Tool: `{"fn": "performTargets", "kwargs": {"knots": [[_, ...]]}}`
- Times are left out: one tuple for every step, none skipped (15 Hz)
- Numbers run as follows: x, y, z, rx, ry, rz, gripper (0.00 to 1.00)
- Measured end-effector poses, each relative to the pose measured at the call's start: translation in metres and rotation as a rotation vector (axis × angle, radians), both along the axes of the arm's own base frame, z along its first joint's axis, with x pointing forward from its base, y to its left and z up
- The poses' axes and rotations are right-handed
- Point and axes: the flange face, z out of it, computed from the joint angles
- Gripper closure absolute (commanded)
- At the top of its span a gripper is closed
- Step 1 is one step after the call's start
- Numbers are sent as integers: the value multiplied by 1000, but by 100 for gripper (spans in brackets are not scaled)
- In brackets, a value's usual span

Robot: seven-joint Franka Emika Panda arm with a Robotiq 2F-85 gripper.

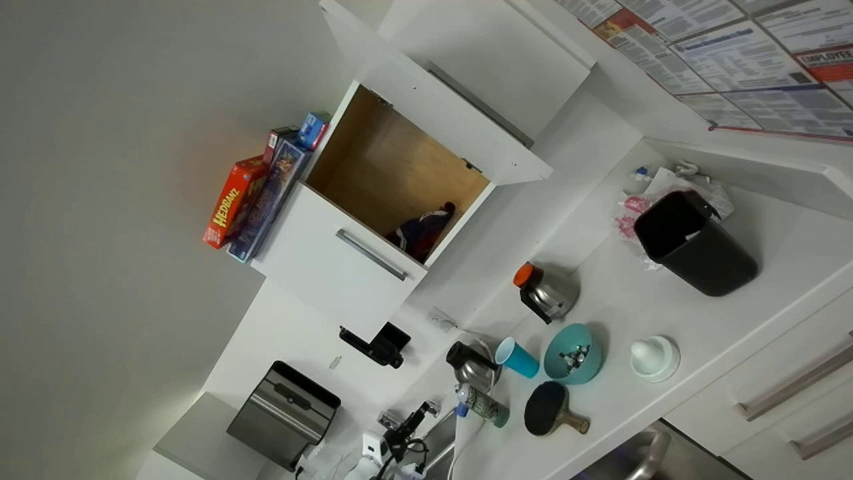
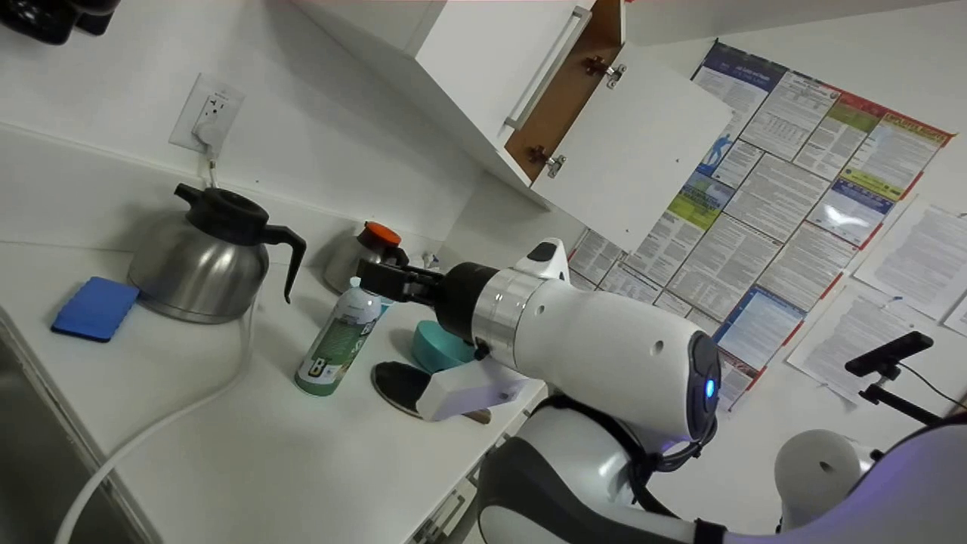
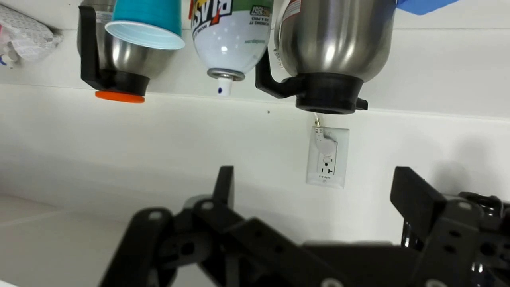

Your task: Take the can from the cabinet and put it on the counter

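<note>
The can (image 1: 483, 405) is a green-and-white spray can standing upright on the white counter (image 1: 620, 417). It also shows on the counter in an exterior view (image 2: 336, 344) and, upside down, in the wrist view (image 3: 231, 36). The white cabinet (image 1: 406, 157) has its door (image 1: 443, 100) swung open, showing a brown wooden interior with a dark item at one side. My gripper (image 3: 314, 185) is open with nothing between the fingers, facing the wall. In an exterior view the gripper (image 2: 370, 279) appears close to the can's top; the can stays outside the jaws.
On the counter are a steel carafe (image 2: 204, 261), an orange-lidded carafe (image 1: 550, 290), a blue cup (image 1: 518, 358), a teal bowl (image 1: 574, 355), a paddle (image 1: 550, 408), a white dish (image 1: 655, 358) and a black bin (image 1: 700, 247). A wall outlet (image 3: 327, 155) faces the gripper.
</note>
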Motion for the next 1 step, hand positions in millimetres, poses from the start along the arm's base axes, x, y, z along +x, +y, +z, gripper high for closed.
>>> {"fn": "performTargets", "kwargs": {"knots": [[0, 1, -2, -4, -2, 2, 0]]}}
